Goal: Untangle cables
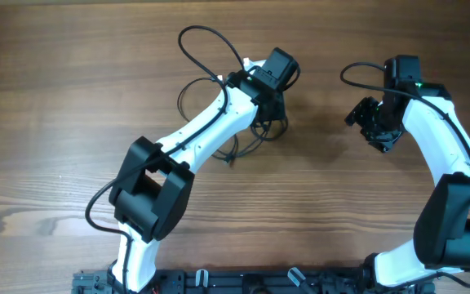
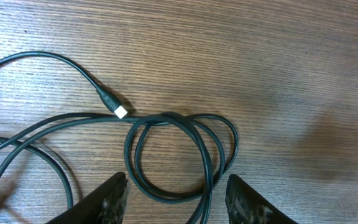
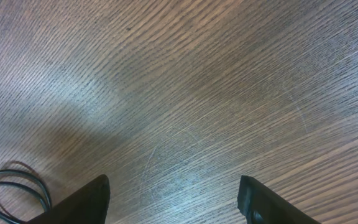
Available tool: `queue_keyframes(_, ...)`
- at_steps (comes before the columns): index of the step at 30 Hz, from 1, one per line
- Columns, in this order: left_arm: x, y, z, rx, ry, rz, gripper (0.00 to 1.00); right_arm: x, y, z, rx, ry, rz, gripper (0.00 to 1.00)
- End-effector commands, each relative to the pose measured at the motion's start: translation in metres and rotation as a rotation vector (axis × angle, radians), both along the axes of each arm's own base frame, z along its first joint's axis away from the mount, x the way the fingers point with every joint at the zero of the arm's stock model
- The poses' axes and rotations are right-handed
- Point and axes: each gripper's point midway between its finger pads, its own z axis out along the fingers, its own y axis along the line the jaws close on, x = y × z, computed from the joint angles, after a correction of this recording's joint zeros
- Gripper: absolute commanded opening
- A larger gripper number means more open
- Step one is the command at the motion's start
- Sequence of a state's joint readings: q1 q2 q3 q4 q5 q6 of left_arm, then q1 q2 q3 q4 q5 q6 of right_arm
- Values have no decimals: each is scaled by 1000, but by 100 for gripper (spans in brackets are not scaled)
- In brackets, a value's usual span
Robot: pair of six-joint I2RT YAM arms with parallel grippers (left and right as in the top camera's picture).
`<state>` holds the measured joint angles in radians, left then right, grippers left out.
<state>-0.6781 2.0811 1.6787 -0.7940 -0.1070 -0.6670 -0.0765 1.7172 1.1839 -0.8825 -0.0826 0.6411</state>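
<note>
Your left claw [image 2: 176,183] stands open, low over the worktop [image 1: 55,122]. Its 2 fingers [image 2: 110,202] are set on either side of the lower part of a round coil in the cables [image 2: 166,118]. The coil is a few turns of thin black cord lying one on another, flat on the wood. Neither finger pinches it. The finger on the left of the wrist view comes right up to the coil's rim, and whether it touches cannot be told.

A plug [image 2: 121,112] with a white tip lies just up and left of the coil, its tip close to the strand that runs into the coil's top. More strands sweep off toward the left side of that view.

From overhead, the cables sit in the far half of the worktop, about midway between its left and right edges. They are partly hidden under the wrist of your left arm [image 1: 206,126]. 1 loop reaches toward the far edge, and loose strands trail toward the near edge beside the white forearm.

Your right claw [image 3: 174,182] is spread wide, with only wood grain between its fingers. It is well apart from the cables, nearer the right edge. A small arc of black cord shows at the lower left of its wrist view, but which cord it is cannot be told.
</note>
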Motion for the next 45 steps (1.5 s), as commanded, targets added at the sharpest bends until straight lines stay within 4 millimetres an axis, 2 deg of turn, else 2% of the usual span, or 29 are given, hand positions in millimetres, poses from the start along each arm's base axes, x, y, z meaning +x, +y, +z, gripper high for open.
queue_keyframes(1,-3,2,-20,36,42,-8,49,-1,2,-5,8,12,15,69)
queue_keyframes(11,-4,12,-23,75,50,4,49,-1,2,-5,8,12,14,68)
queue_keyframes(14,-9,17,-24,101,66,8,43,-1,2,-5,8,12,14,68)
queue_keyframes(17,-12,33,-26,178,70,25,38,-1,2,-5,8,12,14,68)
queue_keyframes(18,-14,37,-26,196,75,28,32,-1,2,-5,8,12,14,68)
queue_keyframes(21,-19,41,-27,216,94,24,4,-1,5,-5,26,11,18,72)
queue_keyframes(22,-20,40,-27,216,96,23,4,0,9,-4,48,8,27,73)
queue_keyframes(25,-21,39,-27,207,101,19,4,5,35,-1,181,-44,150,74)
queue_keyframes(26,-21,38,-25,199,104,19,4,9,55,2,290,-99,234,74)
queue_keyframes(28,-23,39,-16,188,101,18,4,12,83,9,449,-185,330,74)
queue_keyframes(33,-21,37,11,148,53,20,4,7,119,14,718,-288,358,73)
queue_keyframes(35,-21,37,16,137,44,20,4,5,129,16,814,-312,328,69)
queue_keyframes(37,-22,35,20,123,42,18,4,5,137,15,876,-323,289,63)
queue_keyframes(42,-28,26,19,72,79,-4,4,9,167,29,972,-436,374,65)
queue_keyframes(45,-30,23,20,58,89,-9,4,9,192,41,992,-478,457,67)
